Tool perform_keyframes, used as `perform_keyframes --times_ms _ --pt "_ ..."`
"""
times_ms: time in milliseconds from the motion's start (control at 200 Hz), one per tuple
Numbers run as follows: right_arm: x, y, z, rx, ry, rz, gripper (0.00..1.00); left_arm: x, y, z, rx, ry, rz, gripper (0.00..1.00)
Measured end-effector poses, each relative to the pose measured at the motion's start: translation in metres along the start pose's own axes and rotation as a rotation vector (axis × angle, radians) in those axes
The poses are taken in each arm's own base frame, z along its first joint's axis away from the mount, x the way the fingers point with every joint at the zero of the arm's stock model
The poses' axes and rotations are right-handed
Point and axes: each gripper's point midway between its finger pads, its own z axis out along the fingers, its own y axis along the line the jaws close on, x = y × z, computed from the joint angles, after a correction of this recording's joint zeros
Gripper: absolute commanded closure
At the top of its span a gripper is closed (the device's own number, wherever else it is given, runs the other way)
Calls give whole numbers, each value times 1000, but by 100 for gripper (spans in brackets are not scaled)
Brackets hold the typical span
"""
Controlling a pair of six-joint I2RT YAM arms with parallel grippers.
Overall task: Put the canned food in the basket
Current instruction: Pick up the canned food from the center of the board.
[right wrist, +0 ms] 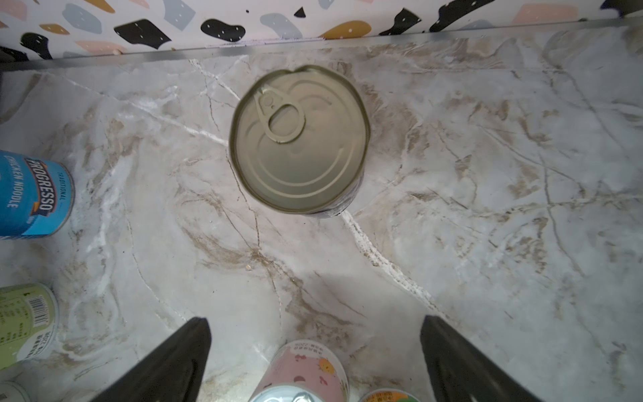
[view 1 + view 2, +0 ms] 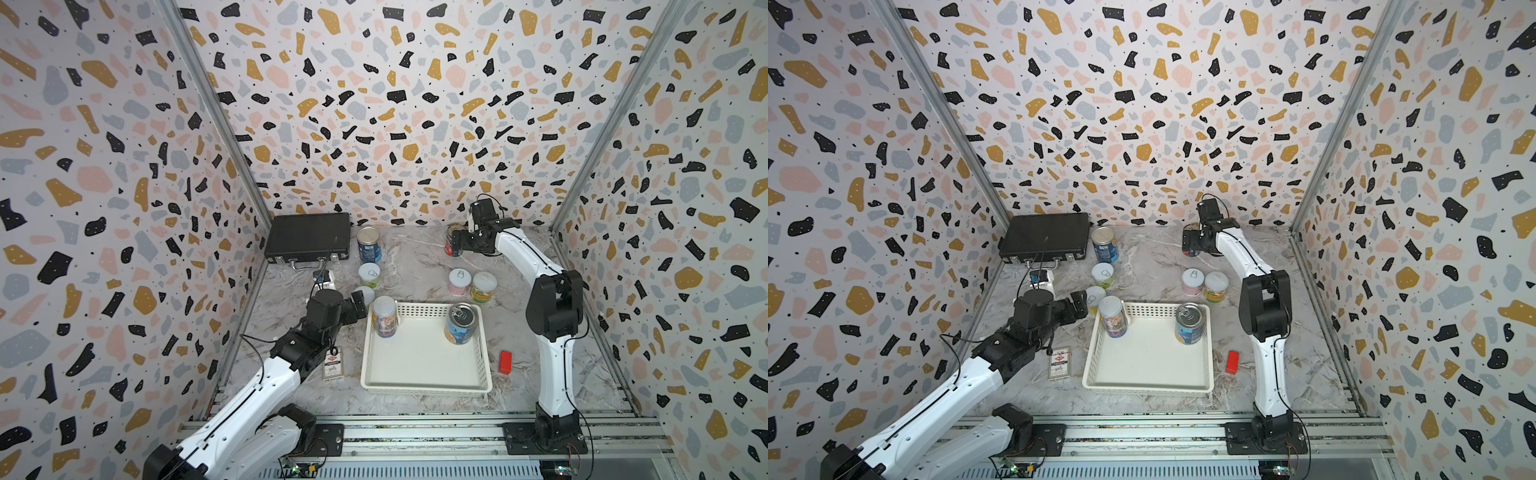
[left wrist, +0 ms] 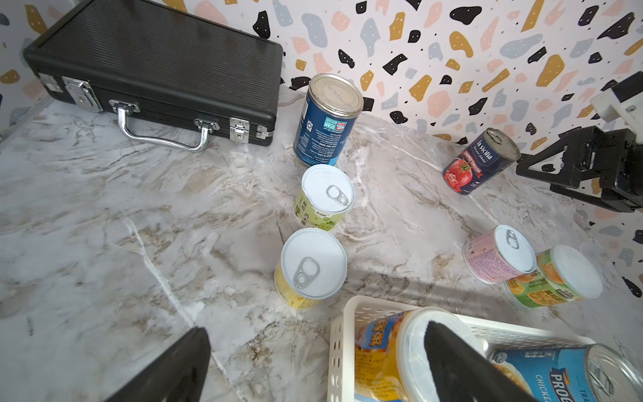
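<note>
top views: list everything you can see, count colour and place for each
cylindrical metal cans in the white basket: two, a blue-label one and a yellow-label one, far corners
cans on the marble table: six; blue beside the briefcase, tomato-label at the back, green, yellow, pink, orange-green
white perforated plastic basket: one, centre front
black ribbed briefcase: one, back corner
small red block: one, beside the basket
flat printed card box: one, under the left arm
left gripper: open, by the yellow can
right gripper: open, above the tomato can
</note>
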Motion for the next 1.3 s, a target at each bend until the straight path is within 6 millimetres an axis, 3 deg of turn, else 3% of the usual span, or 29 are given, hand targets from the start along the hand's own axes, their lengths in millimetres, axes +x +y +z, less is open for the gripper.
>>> perform_keyframes --times_ms 440,736,961,1301 --pt "6 1 47 -1 94 -43 0 6 5 3 -30 21 -1 0" --pt "-21 5 59 2 21 -84 0 7 6 5 -36 25 1 0" --pt "-29 3 70 16 -15 -119 0 14 8 11 -50 51 10 0" --pt "-55 11 71 -10 -127 -147 1 16 9 13 -56 59 12 0"
